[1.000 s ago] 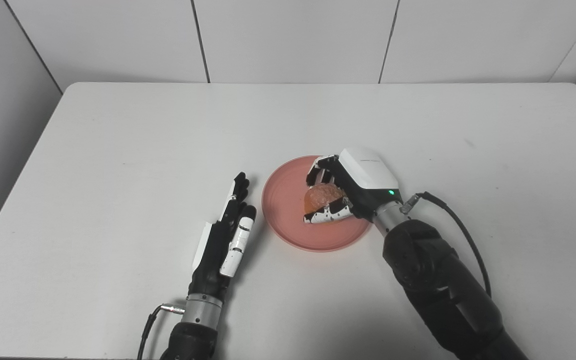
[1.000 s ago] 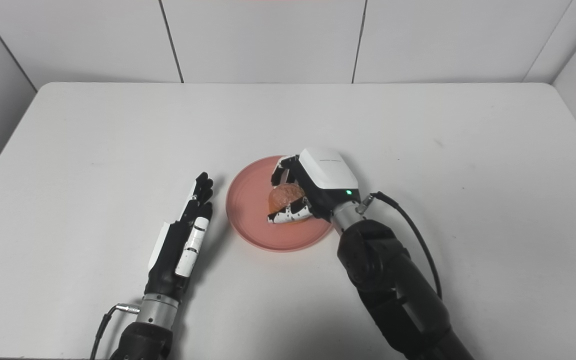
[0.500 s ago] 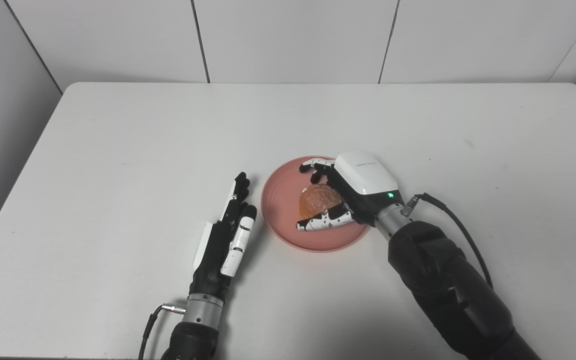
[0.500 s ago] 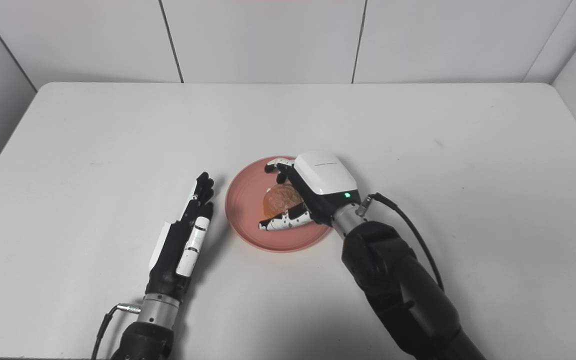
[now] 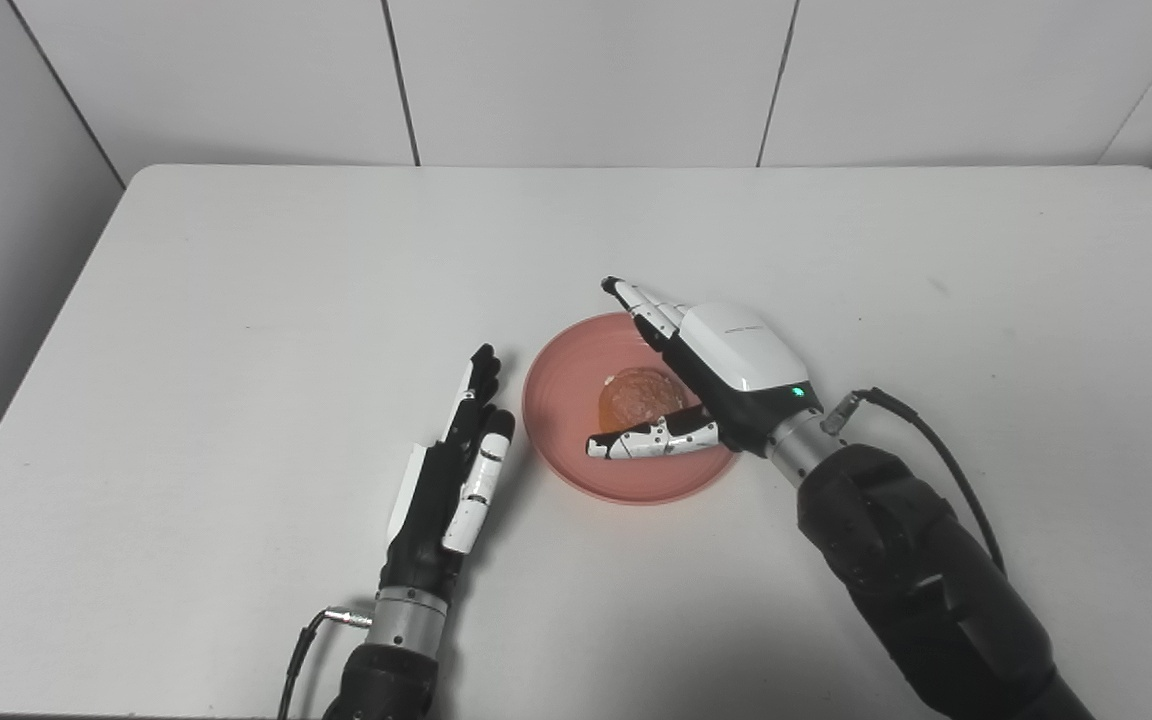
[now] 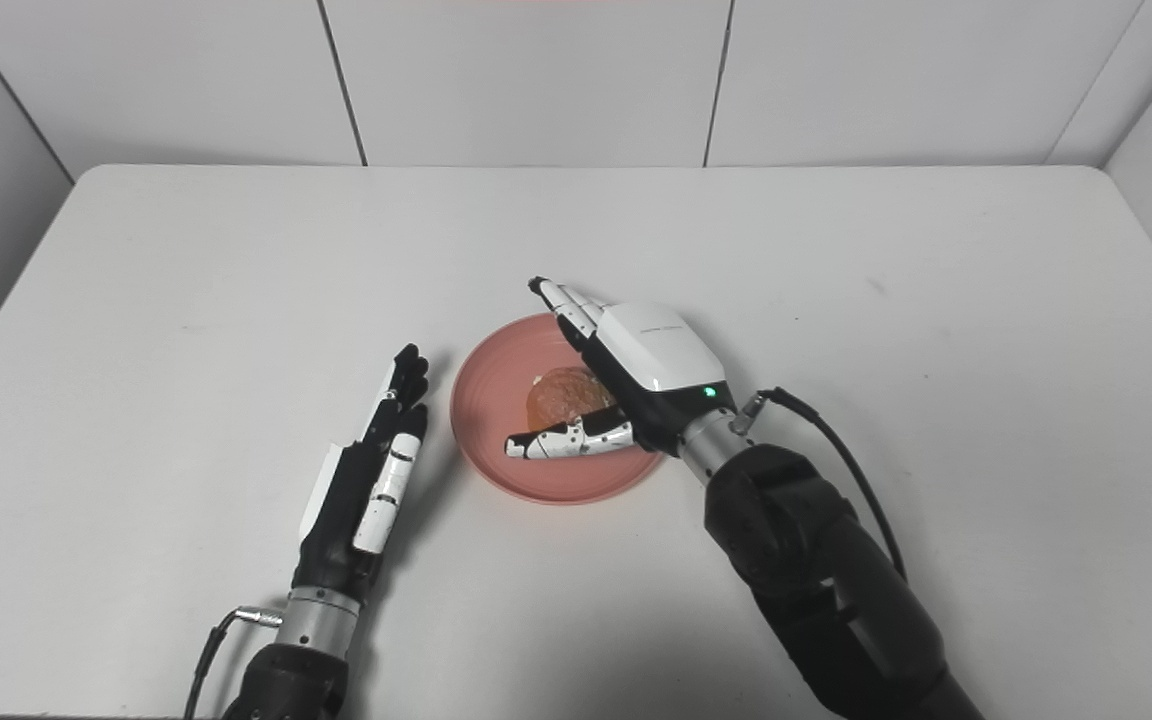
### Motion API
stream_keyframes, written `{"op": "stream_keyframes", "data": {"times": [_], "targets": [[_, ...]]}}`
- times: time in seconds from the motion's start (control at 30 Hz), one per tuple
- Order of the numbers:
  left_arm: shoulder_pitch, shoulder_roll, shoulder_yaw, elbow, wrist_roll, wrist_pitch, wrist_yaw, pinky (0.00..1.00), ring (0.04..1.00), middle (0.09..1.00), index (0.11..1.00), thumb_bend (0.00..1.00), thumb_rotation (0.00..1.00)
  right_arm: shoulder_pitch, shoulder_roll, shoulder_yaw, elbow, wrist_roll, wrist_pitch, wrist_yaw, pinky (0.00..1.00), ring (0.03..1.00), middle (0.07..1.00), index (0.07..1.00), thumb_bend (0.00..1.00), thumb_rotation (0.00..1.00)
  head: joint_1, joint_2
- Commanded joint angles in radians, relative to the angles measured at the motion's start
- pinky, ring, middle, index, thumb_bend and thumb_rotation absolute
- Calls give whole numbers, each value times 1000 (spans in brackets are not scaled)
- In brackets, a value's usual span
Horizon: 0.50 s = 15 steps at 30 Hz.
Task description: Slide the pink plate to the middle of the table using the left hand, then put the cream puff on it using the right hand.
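The pink plate [image 5: 576, 400] sits about mid-surface, a little toward the near side of the white surface [image 5: 236, 280]. The cream puff [image 5: 638, 396] rests on it, right of the plate's centre. The right hand [image 5: 726, 375] is spread open above the plate's right part, fingers [image 5: 641, 305] pointing far-left past the far rim, thumb [image 5: 651, 444] lying across the near part; it grips nothing. The left hand [image 5: 446, 480] lies flat and open, edge-on, just left of the plate and not touching it. The left eye view shows more of the puff clear of the palm; the right eye view hides more of its right edge.
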<state>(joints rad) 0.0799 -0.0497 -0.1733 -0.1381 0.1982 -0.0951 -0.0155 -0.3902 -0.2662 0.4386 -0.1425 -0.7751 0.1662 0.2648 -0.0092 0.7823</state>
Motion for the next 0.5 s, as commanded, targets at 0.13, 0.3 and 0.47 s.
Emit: {"op": "stream_keyframes", "data": {"times": [0.13,0.3,0.47], "targets": [[18,-13,-8,30,-11,-6,3,968,989,995,988,424,1000,39,10,-89,-77,101,-98,-85,737,878,953,983,954,744,-3,2],[20,-10,-6,26,-11,-6,2,965,990,997,991,423,1000,116,28,-173,-108,209,-158,-148,799,912,961,976,914,852,-5,2],[26,-5,2,21,-26,-9,-2,972,992,998,990,424,1000,232,50,-251,-172,332,-154,-168,855,938,978,981,812,993,-9,6]]}}
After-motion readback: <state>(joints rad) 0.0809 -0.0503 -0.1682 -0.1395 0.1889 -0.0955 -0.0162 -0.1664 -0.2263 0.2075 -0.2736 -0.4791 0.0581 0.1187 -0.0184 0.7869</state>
